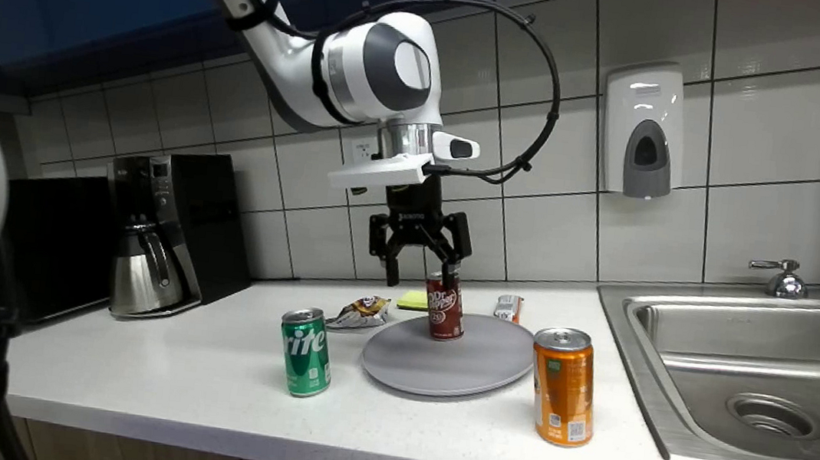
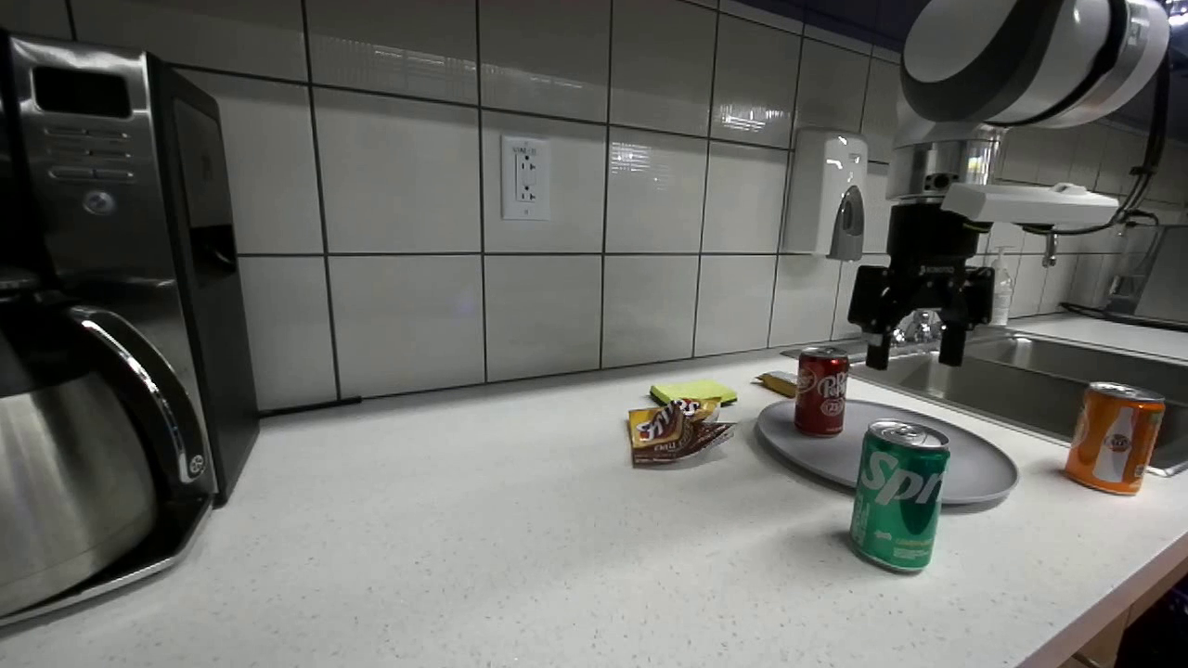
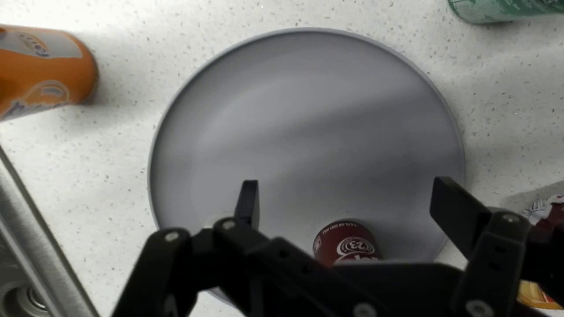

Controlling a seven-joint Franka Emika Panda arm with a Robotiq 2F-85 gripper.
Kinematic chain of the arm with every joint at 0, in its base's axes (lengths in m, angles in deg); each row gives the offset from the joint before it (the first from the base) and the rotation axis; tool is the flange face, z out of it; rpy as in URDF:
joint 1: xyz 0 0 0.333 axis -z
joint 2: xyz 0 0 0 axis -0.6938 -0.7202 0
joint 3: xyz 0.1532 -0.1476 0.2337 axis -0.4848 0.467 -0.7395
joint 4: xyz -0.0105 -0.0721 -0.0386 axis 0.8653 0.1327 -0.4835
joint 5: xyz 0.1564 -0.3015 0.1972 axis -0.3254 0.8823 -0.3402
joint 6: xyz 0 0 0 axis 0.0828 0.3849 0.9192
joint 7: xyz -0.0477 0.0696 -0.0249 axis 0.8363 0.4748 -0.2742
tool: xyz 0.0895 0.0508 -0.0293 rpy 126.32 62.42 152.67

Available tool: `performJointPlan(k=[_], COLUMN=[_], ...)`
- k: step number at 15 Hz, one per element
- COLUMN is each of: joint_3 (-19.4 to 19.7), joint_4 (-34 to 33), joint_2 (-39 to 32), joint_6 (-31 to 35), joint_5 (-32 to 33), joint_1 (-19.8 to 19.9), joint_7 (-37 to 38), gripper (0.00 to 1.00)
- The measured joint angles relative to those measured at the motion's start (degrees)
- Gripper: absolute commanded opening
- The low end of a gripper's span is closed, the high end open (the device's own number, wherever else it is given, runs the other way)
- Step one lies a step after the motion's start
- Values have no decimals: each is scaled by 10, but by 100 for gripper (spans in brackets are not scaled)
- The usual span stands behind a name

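On the plate [image 1: 403, 360] Dr Pepper [image 1: 445, 311] stands placed; Sprite [image 1: 305, 353] and orange can [image 1: 563, 390] remain off it (end effector [image 1: 420, 276] empty, jaws apart).

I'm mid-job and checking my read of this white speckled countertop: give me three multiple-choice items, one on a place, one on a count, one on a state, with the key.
1. Where does the dark-red metal Dr Pepper can stand?
A) In the stainless-steel sink
B) On the round grey plate
C) Against the black-and-silver coffee maker

2. How many drink cans stand upright in view?
A) One
B) Five
C) Three

3. How is the black two-finger gripper?
A) Open and empty
B) Shut on a can
C) Shut on nothing

Key:
1: B, since both exterior views show its base on the plate.
2: C, since besides it there are a green metal Sprite can and an orange metal can.
3: A, since its jaws stand apart in both exterior views, holding nothing.
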Motion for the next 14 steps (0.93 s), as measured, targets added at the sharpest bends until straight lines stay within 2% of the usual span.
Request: performJointPlan(k=[14], joint_3=[9], joint_4=[100], joint_2=[104], joint_6=[1], joint_5=[0], joint_1=[35], joint_7=[65], gripper=[100])
